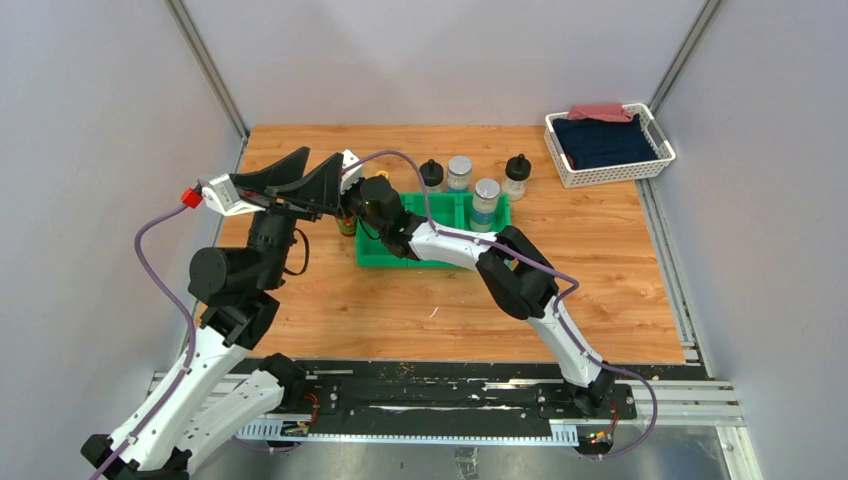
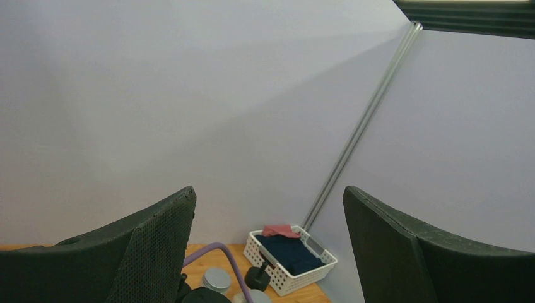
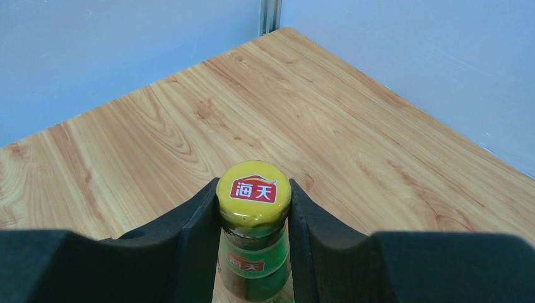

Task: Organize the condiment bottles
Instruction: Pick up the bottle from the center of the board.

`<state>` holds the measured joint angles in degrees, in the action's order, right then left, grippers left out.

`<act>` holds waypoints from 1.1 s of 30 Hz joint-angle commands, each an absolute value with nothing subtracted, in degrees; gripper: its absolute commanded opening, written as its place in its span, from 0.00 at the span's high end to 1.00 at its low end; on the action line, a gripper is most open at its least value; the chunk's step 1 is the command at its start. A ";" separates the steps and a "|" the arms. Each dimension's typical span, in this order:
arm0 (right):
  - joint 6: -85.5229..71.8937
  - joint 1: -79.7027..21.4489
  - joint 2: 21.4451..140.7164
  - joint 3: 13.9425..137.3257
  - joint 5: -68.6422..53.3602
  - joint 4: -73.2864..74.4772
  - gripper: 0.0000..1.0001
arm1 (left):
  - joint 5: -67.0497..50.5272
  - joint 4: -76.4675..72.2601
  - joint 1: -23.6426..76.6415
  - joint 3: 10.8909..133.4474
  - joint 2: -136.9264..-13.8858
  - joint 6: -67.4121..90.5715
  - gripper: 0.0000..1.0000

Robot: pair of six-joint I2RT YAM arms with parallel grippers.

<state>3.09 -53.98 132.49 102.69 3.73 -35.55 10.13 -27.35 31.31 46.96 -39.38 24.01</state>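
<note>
My right end effector (image 3: 253,218) is clamped on the yellow-capped bottle (image 3: 254,189) at its cap and neck. The bottle stands upright just left of the green bin (image 1: 375,262), near its far corner. The grip is high, so I judge a slow, straight lift is best. I should keep the bottle plumb over the surface (image 3: 328,120) and clear the bin's wall before lowering it. My left end effector (image 2: 268,249) hangs open and empty.

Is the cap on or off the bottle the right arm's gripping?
On. The yellow cap sits atop the neck of the bottle, between the shut fingers of the right gripper.
</note>
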 commanded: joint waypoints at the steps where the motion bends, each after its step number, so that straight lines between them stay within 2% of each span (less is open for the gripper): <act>1: 4.80 -53.96 133.38 105.03 4.91 -36.13 1.00 | 9.47 -28.30 31.17 46.58 -39.55 24.08 0.11; 33: 3.72 -54.23 132.08 110.90 0.89 -35.88 1.00 | 10.37 -28.21 31.20 51.13 -40.35 21.80 0.11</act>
<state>4.54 -53.98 132.75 106.65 1.50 -29.71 10.39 -27.38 31.31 49.10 -39.92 22.81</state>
